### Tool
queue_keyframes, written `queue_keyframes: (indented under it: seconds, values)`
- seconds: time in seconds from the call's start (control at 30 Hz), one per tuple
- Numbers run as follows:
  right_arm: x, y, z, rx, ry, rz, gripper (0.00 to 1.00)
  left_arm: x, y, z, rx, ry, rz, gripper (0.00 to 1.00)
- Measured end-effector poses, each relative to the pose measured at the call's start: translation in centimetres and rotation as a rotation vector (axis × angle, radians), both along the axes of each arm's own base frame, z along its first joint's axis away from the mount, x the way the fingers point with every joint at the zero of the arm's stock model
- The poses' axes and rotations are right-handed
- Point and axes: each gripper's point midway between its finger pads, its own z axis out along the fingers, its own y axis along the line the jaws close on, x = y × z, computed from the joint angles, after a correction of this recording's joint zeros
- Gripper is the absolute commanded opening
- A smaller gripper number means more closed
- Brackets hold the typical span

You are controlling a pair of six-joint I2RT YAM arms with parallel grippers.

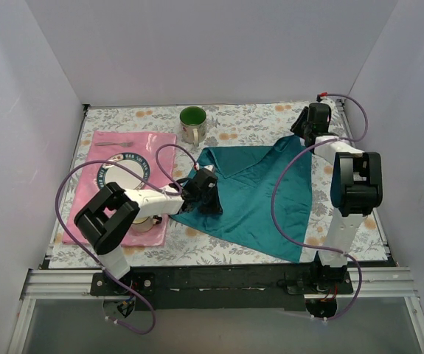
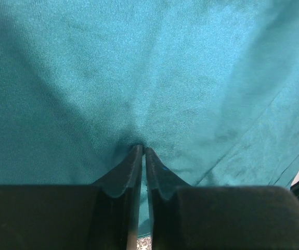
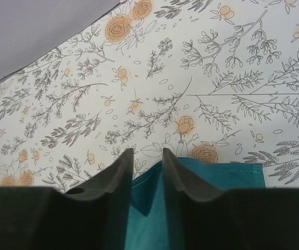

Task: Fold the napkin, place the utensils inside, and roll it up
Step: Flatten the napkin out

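The left jaws were slightly apart on the teal napkin (image 1: pixel 252 199). The right jaws stood apart astride its corner.

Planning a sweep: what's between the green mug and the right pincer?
Top view: only bare floral tablecloth between the mug and right pincer; the napkin lies nearer the arms.

plate (image 1: pixel 119 171) half hidden by left arm (image 1: pixel 149 199), utensil (image 1: pixel 116 143) on placemat (image 1: pixel 149 144) too small to make out
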Motion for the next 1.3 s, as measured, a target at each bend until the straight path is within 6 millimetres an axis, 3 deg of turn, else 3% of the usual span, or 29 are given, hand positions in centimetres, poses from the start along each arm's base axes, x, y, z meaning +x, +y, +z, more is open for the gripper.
queue_keyframes:
  seconds: [0.03, 0.17, 0.3, 0.37, 0.47, 0.53, 0.63, 0.8, 0.87, 1.03, 1.3]
  values:
    - [0.3, 0.0, 0.1, -0.014, 0.010, 0.010, 0.51, 0.0, 0.1, 0.1, 0.009, 0.002, -0.001, 0.14]
    - [-0.9, 0.4, 0.7, -0.080, 0.065, 0.074, 0.61, 0.4, 0.0, 0.8, 0.029, 0.000, -0.003, 0.31]
    - [-5.6, 2.7, 1.4, -0.088, 0.093, 0.180, 0.63, 1.8, -0.7, 2.6, 0.029, -0.042, 0.005, 0.32]
    - [-7.7, 5.2, 2.1, -0.060, 0.087, 0.272, 0.63, 2.7, -0.8, 3.5, 0.024, -0.068, 0.016, 0.31]
    - [-9.2, 9.6, 2.5, -0.018, 0.078, 0.414, 0.62, 3.5, -0.5, 3.7, 0.023, -0.075, 0.035, 0.30]
    - [-10.4, 12.9, 1.9, -0.002, 0.094, 0.510, 0.54, 3.8, 0.3, 3.4, 0.038, -0.067, 0.058, 0.29]
    - [-12.9, 18.3, -0.1, -0.015, 0.150, 0.664, 0.45, 4.0, 1.5, 2.8, 0.060, -0.062, 0.098, 0.29]
    - [-15.5, 24.6, -4.3, -0.116, 0.276, 0.830, 0.36, 3.2, 3.7, 2.9, 0.076, -0.063, 0.150, 0.30]
    - [-16.3, 25.9, -5.3, -0.167, 0.306, 0.868, 0.36, 3.4, 3.9, 3.4, 0.065, -0.072, 0.166, 0.30]
    - [-17.4, 26.9, -6.3, -0.264, 0.339, 0.917, 0.37, 3.7, 4.4, 3.2, 0.050, -0.068, 0.194, 0.34]
    - [-16.3, 27.5, -7.8, -0.420, 0.342, 0.914, 0.37, 3.4, 4.7, 2.5, 0.046, -0.049, 0.206, 0.42]
